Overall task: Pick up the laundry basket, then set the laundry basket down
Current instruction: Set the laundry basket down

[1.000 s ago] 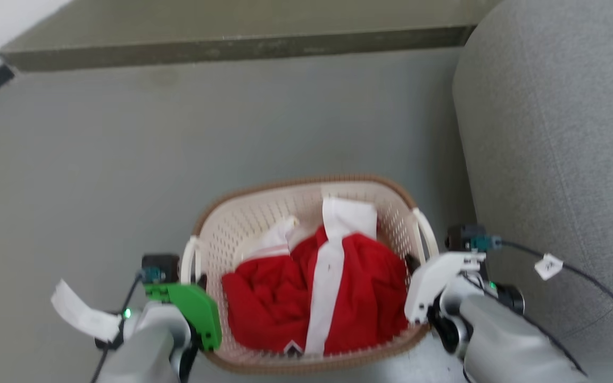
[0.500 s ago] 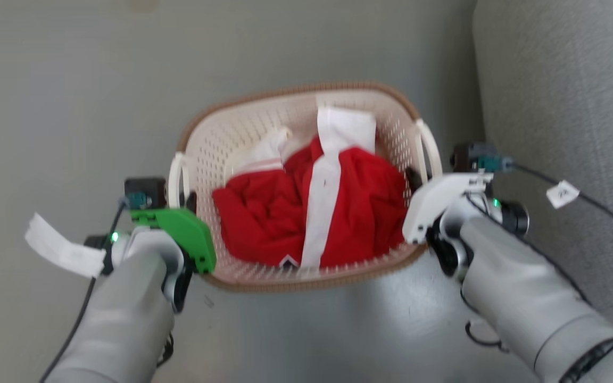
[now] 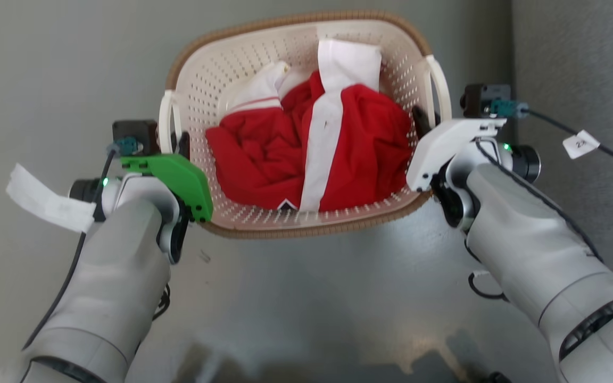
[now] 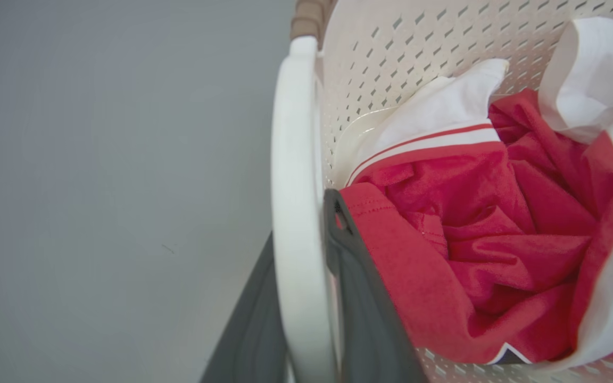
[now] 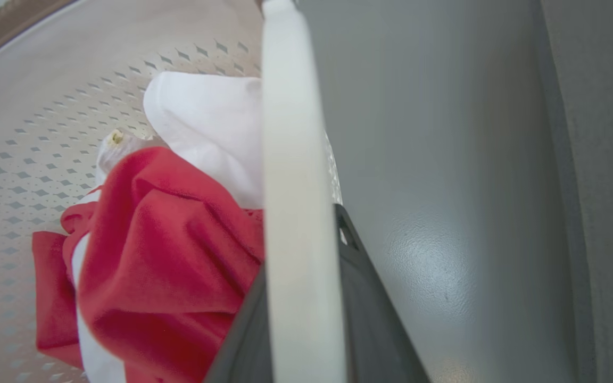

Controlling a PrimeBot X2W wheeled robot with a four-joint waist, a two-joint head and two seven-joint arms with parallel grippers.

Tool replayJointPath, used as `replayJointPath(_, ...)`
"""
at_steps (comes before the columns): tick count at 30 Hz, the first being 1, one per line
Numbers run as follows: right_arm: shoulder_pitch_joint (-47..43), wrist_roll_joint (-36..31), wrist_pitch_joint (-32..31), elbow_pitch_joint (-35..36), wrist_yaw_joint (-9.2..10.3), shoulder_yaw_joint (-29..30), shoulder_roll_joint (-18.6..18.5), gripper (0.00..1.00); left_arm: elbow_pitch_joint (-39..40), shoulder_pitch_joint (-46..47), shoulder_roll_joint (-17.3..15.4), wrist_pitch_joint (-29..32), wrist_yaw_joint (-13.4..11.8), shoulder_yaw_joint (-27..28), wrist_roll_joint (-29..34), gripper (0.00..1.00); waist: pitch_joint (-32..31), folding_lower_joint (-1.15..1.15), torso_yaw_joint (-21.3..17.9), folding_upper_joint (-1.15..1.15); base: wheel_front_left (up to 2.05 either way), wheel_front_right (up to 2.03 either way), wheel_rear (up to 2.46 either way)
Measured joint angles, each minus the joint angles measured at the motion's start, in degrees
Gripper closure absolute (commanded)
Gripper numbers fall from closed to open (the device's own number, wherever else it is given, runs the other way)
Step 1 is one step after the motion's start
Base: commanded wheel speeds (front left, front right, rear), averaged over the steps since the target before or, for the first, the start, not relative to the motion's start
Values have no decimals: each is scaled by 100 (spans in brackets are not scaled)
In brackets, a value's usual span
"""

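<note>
While the laundry basket (image 3: 216, 74) is sitting between my arms over the glossy grey floor (image 3: 46, 64), my left fingers (image 4: 359, 298) are clamping its left white handle (image 4: 293, 159) and my right fingers (image 5: 375, 308) are clamping the right handle (image 5: 290, 159). A red-and-white garment (image 3: 296, 154) is lying crumpled inside, clear of my inner left finger. Grey fabric-covered furniture (image 3: 578, 64) is standing near my right wrist.
</note>
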State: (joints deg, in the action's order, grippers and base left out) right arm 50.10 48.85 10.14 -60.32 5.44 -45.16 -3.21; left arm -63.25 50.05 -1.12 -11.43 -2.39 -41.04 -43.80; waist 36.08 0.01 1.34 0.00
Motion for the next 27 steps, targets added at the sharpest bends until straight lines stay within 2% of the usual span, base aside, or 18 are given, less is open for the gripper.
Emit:
replayJointPath(15,638,-49,144,-110,-1,109,-68,100,91,616,3,-111,-76,-8,145,100,1105,0,79,0,0,0,0)
replayJointPath(27,811,-79,257,-202,-32,162,-83,100,104,799,13,-182,-92,-40,266,100,1715,-1,131,0,0,0,0)
